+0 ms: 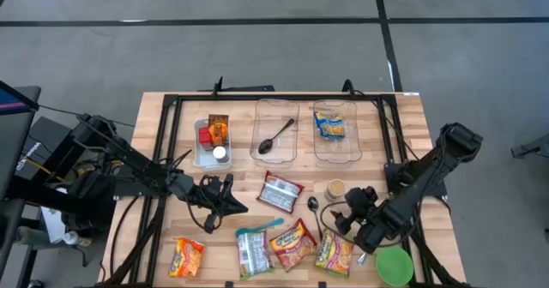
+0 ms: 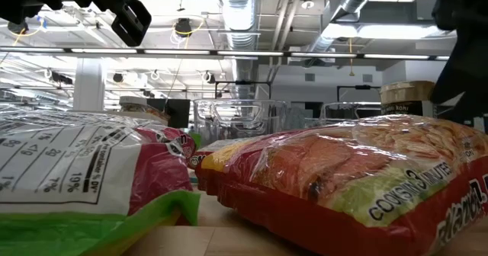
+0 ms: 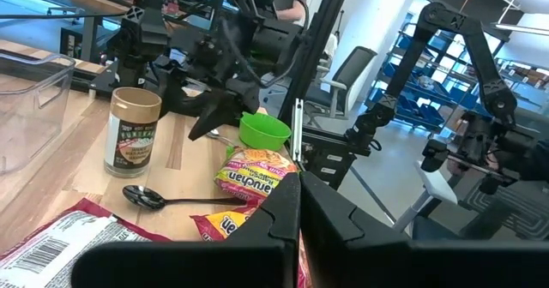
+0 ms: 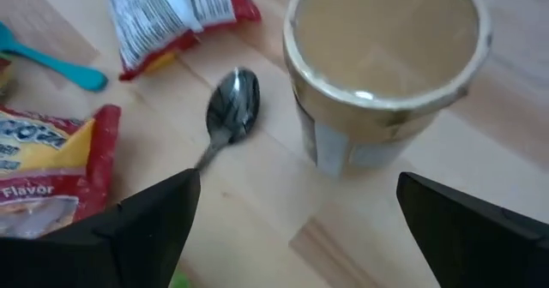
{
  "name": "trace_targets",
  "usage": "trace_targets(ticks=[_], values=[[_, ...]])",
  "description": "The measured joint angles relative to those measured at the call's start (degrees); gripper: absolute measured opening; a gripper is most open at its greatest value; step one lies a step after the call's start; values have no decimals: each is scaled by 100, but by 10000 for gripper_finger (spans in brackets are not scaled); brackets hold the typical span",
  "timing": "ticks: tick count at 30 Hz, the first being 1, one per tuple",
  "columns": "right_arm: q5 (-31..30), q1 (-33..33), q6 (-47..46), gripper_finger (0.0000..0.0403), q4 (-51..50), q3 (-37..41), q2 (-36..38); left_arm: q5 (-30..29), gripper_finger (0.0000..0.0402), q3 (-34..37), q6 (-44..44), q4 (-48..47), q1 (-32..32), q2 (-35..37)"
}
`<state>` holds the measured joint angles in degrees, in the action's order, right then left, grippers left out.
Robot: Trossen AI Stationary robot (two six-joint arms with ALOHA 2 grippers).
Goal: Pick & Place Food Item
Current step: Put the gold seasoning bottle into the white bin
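the right gripper (image 4: 292,228) has its fingers spread wide and holds nothing; just in front of its fingertips stands a small jar with a tan lid (image 4: 383,69), upright on the wooden table (image 4: 283,194), and a black spoon (image 4: 230,110) lies beside the jar. the left gripper (image 1: 230,204) is pressed together and empty, and a red-and-white food packet (image 1: 280,192) lies near its tips.

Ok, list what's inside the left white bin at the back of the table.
The white bin holds a red box, an orange-brown packet and a white-lidded container. Anything beneath them is covered.
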<state>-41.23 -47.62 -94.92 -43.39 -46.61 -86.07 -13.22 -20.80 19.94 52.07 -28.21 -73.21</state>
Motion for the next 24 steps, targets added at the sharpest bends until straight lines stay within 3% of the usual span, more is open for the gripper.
trace_targets(ticks=[9, 15, 24], values=[[-239, -262, -984, 389, 12, 169, -948, -2, 0, 0, 2, 35, 0, 0], [-434, -338, -1013, 389, 122, 151, -1684, -1, 0, 0, 1, 68, -2, -2], [-779, -325, -1407, 389, 168, 145, -1973, 0, 0, 0, 0, 70, 0, -2]])
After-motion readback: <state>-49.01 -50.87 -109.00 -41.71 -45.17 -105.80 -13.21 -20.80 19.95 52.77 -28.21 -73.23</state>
